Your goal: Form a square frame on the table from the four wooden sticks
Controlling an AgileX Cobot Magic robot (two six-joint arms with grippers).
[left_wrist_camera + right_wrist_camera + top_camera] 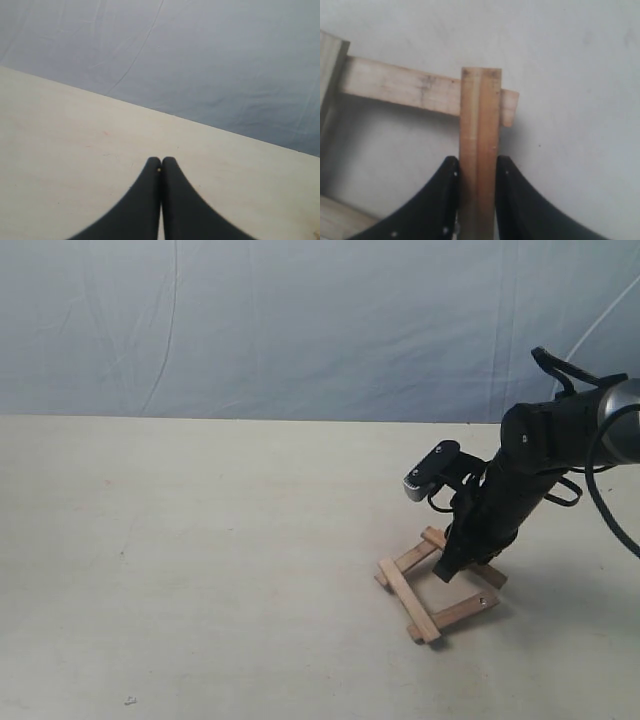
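Table (200, 570) left of square frame (408, 600) wide open; right gripper (448, 568), clamped on far-right stick (480, 120), blocks that side.

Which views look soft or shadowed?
Exterior view: sharp, even light, faint shadow under the right hand and square frame. Right wrist view: slightly soft close-up, shadow beside the held stick. Left wrist view: left hand blurry, no glare.

No writing, label, brand, number or sign can be read on any wooden stick (480, 125), the tabletop (200, 570) or the cloth backdrop (300, 330). The arm's camera housing (430, 470) seems unmarked, though it is small and blurred.
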